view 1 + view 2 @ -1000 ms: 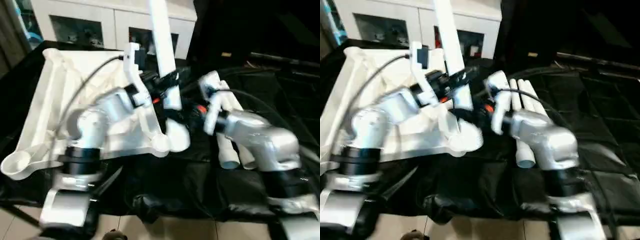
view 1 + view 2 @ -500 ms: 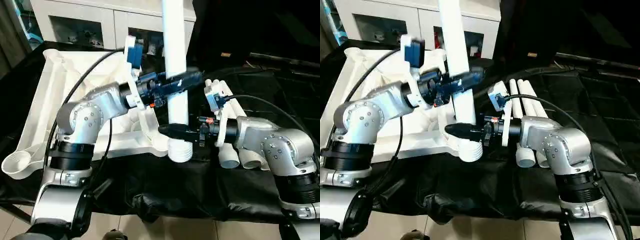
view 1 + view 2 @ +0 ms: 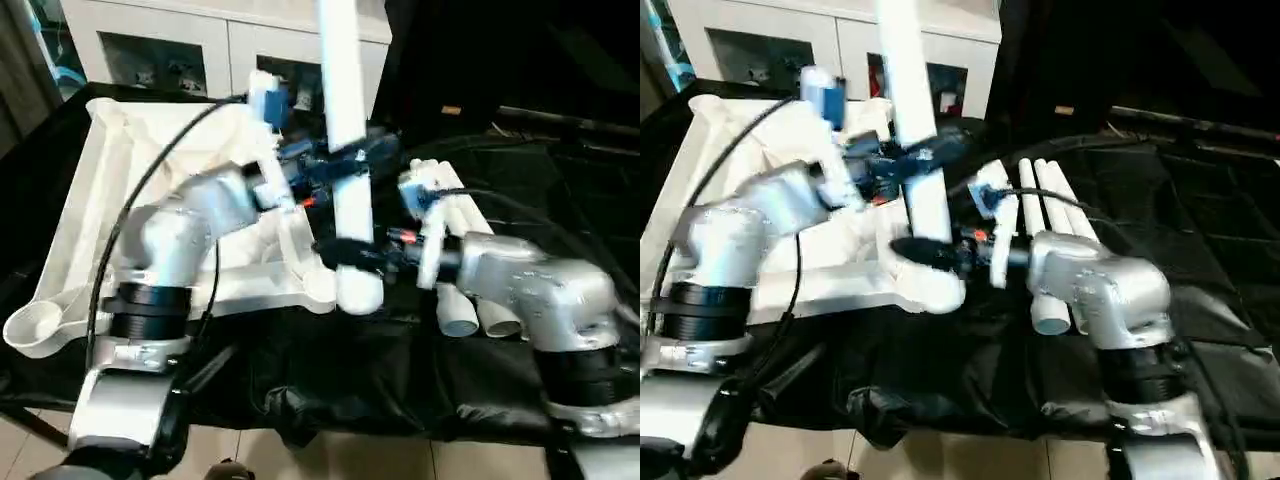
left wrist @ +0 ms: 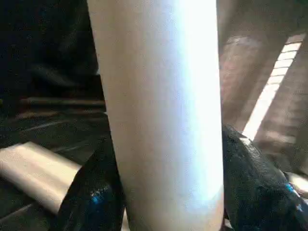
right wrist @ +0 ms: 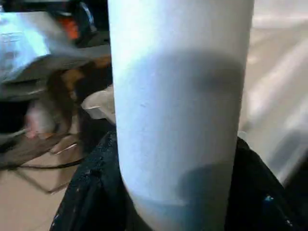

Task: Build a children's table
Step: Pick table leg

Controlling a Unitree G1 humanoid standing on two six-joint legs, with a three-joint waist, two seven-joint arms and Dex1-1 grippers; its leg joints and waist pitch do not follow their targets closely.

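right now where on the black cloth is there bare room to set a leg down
Free: the black cloth to the right of the spare legs, and the front strip below the tabletop. Crowded: the middle, where both sets of fingers flank the upright leg at the tabletop's near corner.

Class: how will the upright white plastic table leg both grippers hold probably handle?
The long white tubular leg looks rigid and hollow, so probably light. Its smooth surface may slip between jaws. Round like the spare white tubes lying beside it, it would likely roll.
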